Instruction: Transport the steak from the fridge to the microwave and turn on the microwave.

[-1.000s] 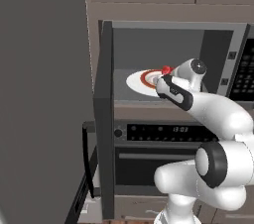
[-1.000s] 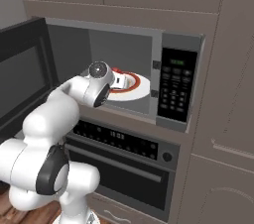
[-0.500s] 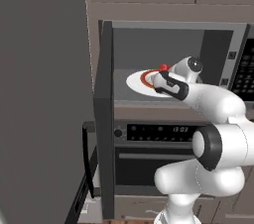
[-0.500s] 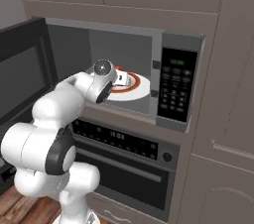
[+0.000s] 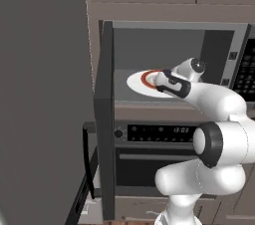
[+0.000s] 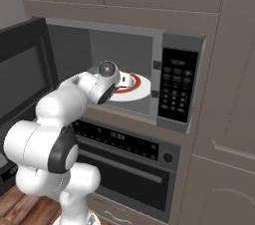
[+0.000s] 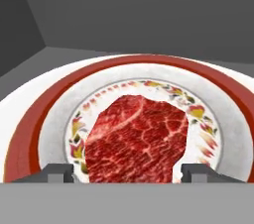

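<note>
The arm reaches into the open microwave (image 5: pixel 174 35), which fills the upper middle of the left base view; its door (image 5: pixel 103 119) stands swung out toward the camera at the left of the opening. In the right base view the same door (image 6: pixel 22 69) shows at the left edge, and the black keypad (image 6: pixel 177 89) sits right of centre.

Inside, a white plate with a red rim (image 5: pixel 142 82) lies on the floor of the cavity. The hand (image 5: pixel 160 80) is over the plate's right part in the left base view; in the right base view the wrist hides most of the hand, and the plate (image 6: pixel 139 88) shows just right of it.

In the hand view the steak (image 7: pixel 139 139) lies in the lower centre, flat on the plate (image 7: pixel 44 114), inside its patterned inner ring. The two fingertips (image 7: pixel 58 172) rise at the lower left and lower right, set wide apart with the steak between them. The hand (image 7: pixel 127 173) is wide; the tips stand beside the meat's near edge, and whether they touch it cannot be told.

Below the microwave is an oven (image 6: pixel 124 164) with a clock display (image 5: pixel 174 130) and a dark window.
</note>
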### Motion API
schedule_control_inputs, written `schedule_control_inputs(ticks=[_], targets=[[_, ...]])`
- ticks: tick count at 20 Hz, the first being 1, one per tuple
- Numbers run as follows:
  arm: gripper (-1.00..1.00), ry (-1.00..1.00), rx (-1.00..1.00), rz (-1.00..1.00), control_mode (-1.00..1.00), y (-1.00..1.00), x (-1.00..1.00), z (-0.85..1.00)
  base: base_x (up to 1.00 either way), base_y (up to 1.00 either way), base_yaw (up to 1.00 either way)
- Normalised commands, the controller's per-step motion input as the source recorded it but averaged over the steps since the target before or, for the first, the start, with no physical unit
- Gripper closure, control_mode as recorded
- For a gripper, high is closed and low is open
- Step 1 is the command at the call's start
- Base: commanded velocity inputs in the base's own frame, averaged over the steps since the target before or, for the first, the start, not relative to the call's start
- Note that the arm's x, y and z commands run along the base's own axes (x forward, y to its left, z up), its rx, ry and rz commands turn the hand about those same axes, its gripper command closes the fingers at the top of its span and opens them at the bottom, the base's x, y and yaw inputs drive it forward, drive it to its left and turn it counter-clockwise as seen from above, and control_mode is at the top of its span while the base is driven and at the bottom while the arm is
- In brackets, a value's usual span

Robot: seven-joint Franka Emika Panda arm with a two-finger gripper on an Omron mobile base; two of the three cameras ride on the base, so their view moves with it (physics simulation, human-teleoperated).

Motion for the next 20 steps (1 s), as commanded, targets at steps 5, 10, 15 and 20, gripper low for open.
schedule_control_inputs(ticks=[5, 10, 15, 20], targets=[[-1.0, 0.0, 0.0, 0.04, -1.0, -0.05, 0.0, -0.22, 0.0, 0.0, 0.0], [-1.0, -0.02, 0.0, 0.04, -1.0, 0.0, -0.12, 0.06, 0.0, 0.0, 0.0], [-1.0, -0.13, 0.0, 0.04, -1.0, 0.0, -0.3, 0.88, 0.0, 0.0, 0.0], [-1.0, -0.16, 0.0, 0.03, -1.0, 0.0, -0.54, 0.67, 0.0, 0.0, 0.0]])
